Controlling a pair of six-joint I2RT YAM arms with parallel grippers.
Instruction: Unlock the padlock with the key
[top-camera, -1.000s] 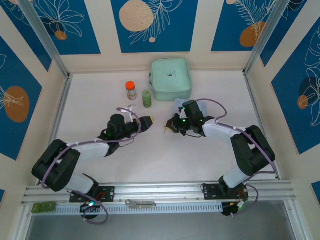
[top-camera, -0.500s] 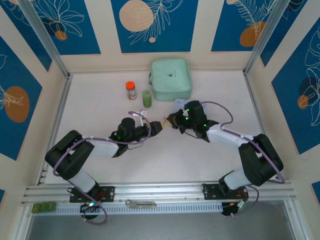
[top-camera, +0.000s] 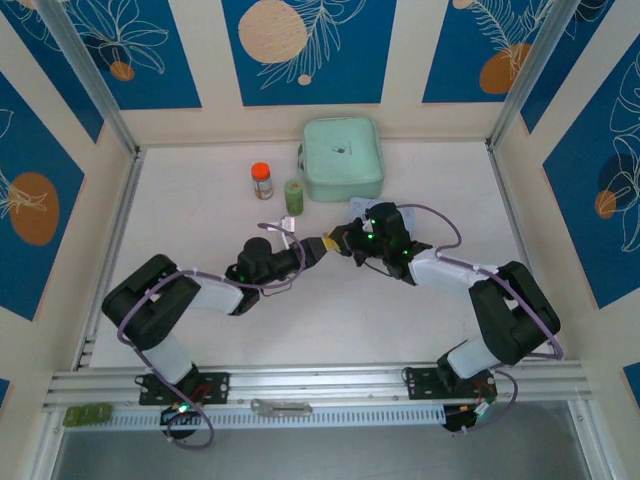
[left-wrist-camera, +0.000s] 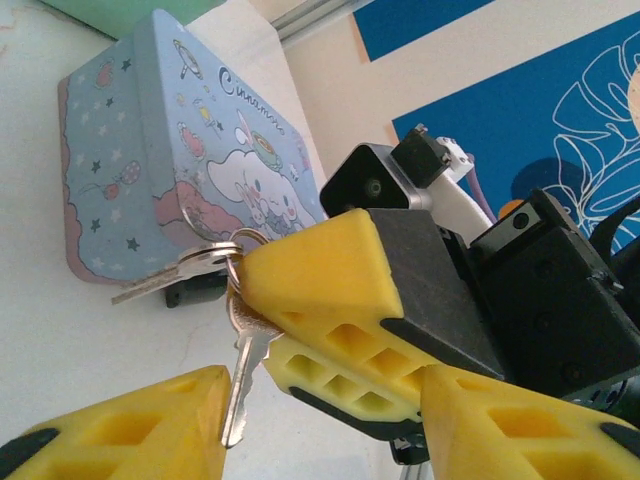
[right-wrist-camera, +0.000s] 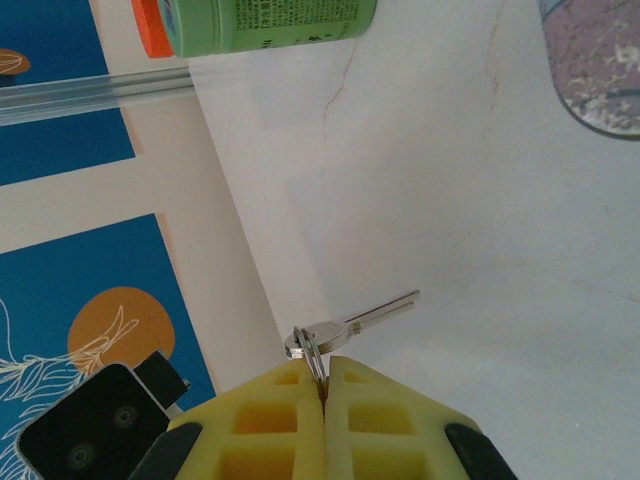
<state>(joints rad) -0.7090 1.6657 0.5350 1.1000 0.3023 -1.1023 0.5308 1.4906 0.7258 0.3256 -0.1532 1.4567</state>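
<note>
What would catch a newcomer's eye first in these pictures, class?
Over the middle of the table, the right claw pinches a key ring, one key dangling between the left claw's open yellow fingers. Beside them lies a pale blue cartoon tin.

My left pincer (top-camera: 320, 247) has little room ahead. My right pincer (top-camera: 340, 240) sits nose to nose with it, and a key (left-wrist-camera: 238, 385) hangs in the gap between my left fingers (left-wrist-camera: 120, 440). The pale blue tin (left-wrist-camera: 170, 150) stands just behind. Farther back are the green bottle (top-camera: 294, 196), the orange-capped jar (top-camera: 262, 181) and the mint case (top-camera: 342, 158). The table (top-camera: 330, 320) toward my bases lies open.
</note>
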